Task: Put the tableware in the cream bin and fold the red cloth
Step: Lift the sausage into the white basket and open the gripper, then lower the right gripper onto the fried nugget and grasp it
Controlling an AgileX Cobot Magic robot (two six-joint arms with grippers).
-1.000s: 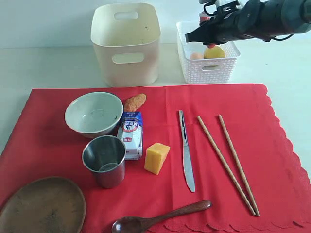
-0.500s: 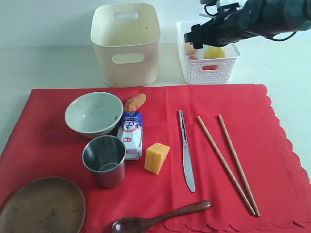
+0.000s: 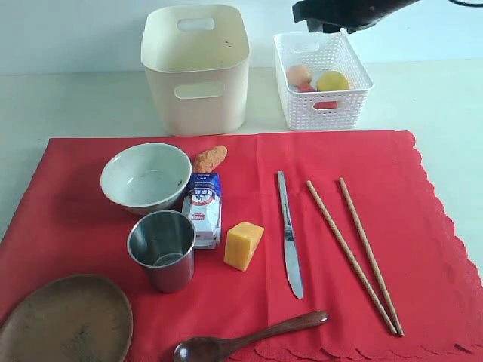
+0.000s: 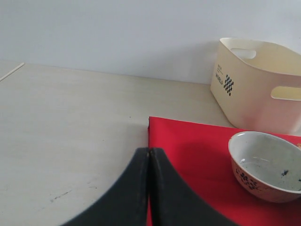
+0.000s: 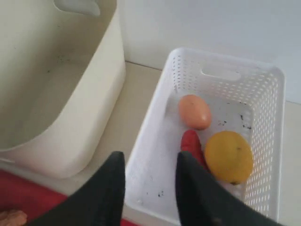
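The left gripper (image 4: 149,153) has its two dark fingers pressed flat together with nothing between them, poised over the left edge of the red cloth (image 3: 423,226), which lies spread flat on the pale table (image 3: 75,105). At the cloth's near left corner sits the wooden plate (image 3: 64,320). Behind it is the bowl (image 3: 145,176), with the steel cup (image 3: 161,249) upright just in front of it. Beyond the cloth's far edge the cream bin (image 3: 196,68) stands on bare table. A breaded sausage (image 3: 209,158), a milk carton (image 3: 203,207) and a cheese block (image 3: 243,245) lie near the cloth's middle. The wooden spoon (image 3: 249,339) lies along the near edge, and the table knife (image 3: 287,234) lies lengthwise right of the cheese. Further right lie the two chopsticks (image 3: 351,253), side by side. Behind them the white basket (image 3: 321,109) holds an egg (image 3: 299,74), a lemon (image 3: 333,81) and a red sausage (image 3: 306,88). The right gripper (image 5: 149,162) hovers above it, fingers spread and pinching nothing.
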